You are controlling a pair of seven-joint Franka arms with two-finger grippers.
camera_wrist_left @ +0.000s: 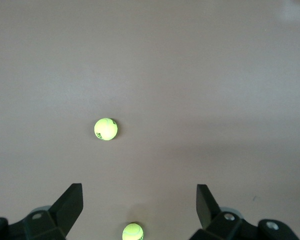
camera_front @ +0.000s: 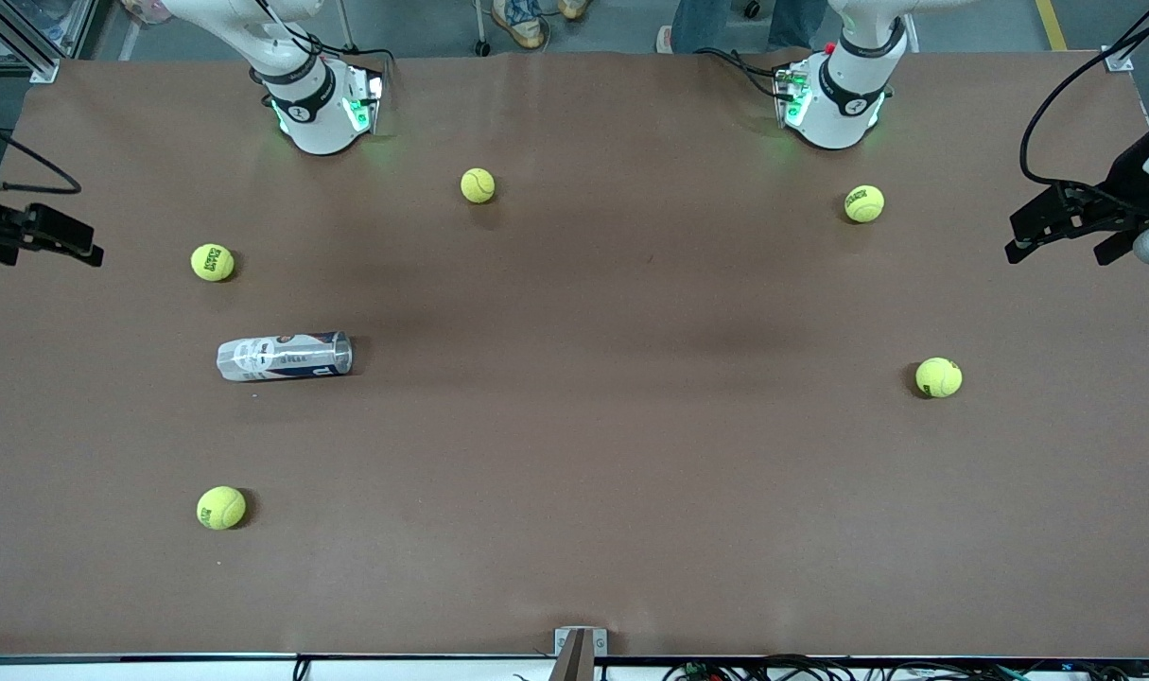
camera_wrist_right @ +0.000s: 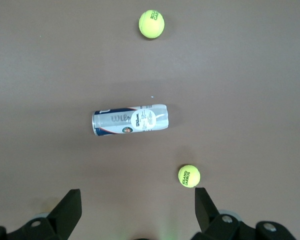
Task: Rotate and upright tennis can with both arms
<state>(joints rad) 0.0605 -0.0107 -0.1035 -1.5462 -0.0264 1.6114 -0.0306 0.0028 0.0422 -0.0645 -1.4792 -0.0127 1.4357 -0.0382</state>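
While both arms hang back at the table's two ends, the brown table (camera_front: 574,454) carries only loose things. Nearest the front camera lies a tennis ball (camera_front: 221,508), toward the right arm's end. Farther up from it the tennis can (camera_front: 285,357) lies on its side, its length running along the table, touching nothing; its label seems to read Wilson, though the print is small. A second ball (camera_front: 939,377) sits at about the same depth toward the left arm's end, well apart from the can. Farther still is a third ball (camera_front: 213,262), near the can at the right arm's end, then a fourth (camera_front: 864,203) near the left arm's base and a fifth (camera_front: 478,185) between the two bases.

The right gripper (camera_wrist_right: 135,212) hangs over the table's edge at the right arm's end, its fingers (camera_wrist_right: 67,210) spread wide and holding nothing. The left gripper (camera_wrist_left: 140,210) waits over the edge at the left arm's end, fingers (camera_wrist_left: 205,205) likewise wide apart and empty.
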